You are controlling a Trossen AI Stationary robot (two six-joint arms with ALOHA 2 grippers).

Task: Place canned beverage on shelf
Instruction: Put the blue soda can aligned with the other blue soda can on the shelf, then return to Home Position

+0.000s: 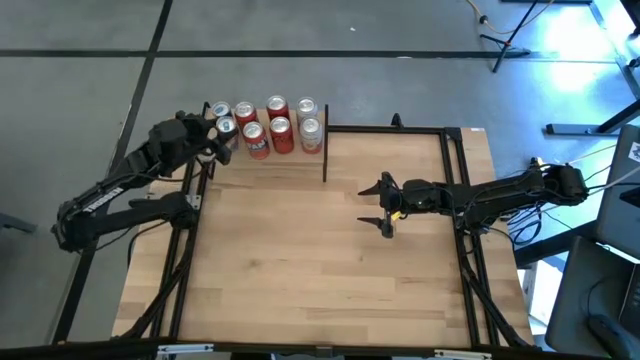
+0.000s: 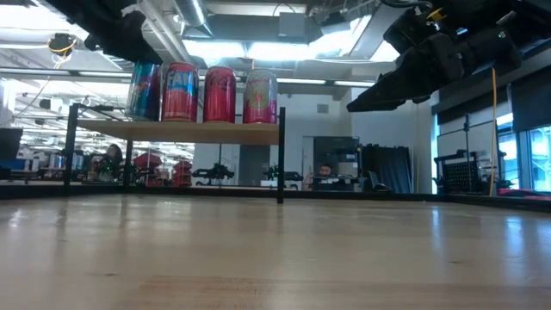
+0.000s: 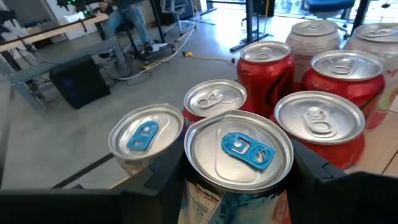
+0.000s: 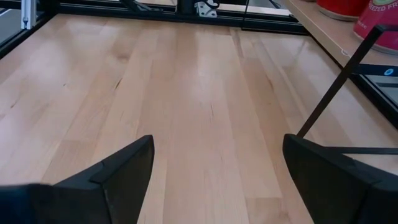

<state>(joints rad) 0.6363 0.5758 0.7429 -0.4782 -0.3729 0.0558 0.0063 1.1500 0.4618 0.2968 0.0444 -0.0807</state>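
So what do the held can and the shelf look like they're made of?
The can in the left gripper looks like thin aluminium: bright brushed-silver lid, blue pull tab. The shelf looks like a light, matte wooden board, grain faintly showing, framed by thin black posts, probably painted metal.

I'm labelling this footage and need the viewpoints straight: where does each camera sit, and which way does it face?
High view: overhead, straight down; both arms, shelf, cans.
Low view: tabletop height, level toward the room; shelf, right gripper hanging above.
Left wrist view: on the left arm, looking down at can tops; left gripper closed around the blue-tabbed can.
Right wrist view: on the right arm, facing bare tabletop; open fingers.
Shared: high, low and left wrist views show the shelf's cans.
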